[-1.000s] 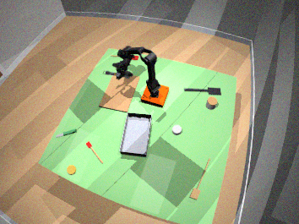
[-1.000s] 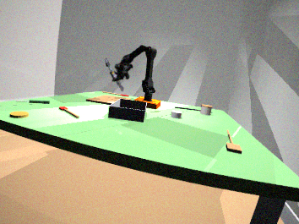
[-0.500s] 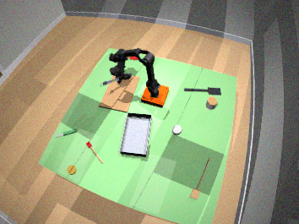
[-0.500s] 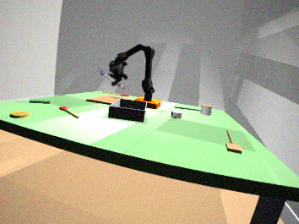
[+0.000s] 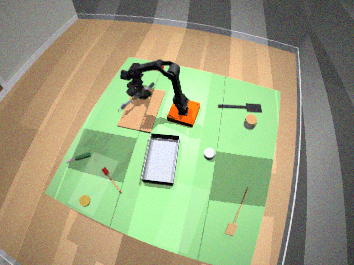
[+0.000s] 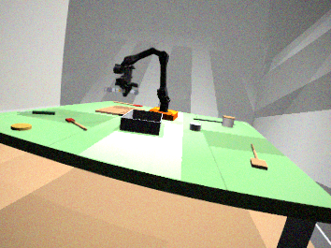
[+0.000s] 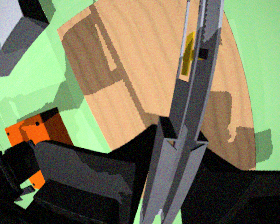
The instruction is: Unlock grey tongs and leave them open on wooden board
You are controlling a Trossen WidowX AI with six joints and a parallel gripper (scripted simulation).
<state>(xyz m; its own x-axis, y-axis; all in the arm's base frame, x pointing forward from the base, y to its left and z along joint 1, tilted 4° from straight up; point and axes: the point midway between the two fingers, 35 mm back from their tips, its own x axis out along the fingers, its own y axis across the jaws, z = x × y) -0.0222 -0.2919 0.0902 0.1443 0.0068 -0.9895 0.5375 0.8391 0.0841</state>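
Observation:
My gripper (image 5: 141, 95) (image 6: 126, 92) (image 7: 165, 131) is shut on the grey tongs (image 5: 124, 105) (image 6: 111, 90) (image 7: 195, 105) and holds them in the air above the wooden board (image 5: 131, 119) (image 6: 108, 109) (image 7: 150, 50). The tongs lie roughly level in the exterior view. In the wrist view their long arms run up and away from the fingers, close together, with a small yellow piece (image 7: 188, 54) between them. Whether the lock is on cannot be told. The roasting tin (image 5: 159, 183) (image 6: 140, 126) (image 7: 26, 40) stands on the table with no tongs on it.
The orange arm base (image 5: 176, 115) (image 6: 171, 116) is beside the board. A dark spatula (image 5: 253, 108), a wood-topped pot (image 5: 251, 120) and a white cylinder (image 5: 209, 154) lie on one side; a green-handled tool (image 5: 82, 157), a red-headed tool (image 5: 105, 171) and a yellow disc (image 5: 84, 201) on the other.

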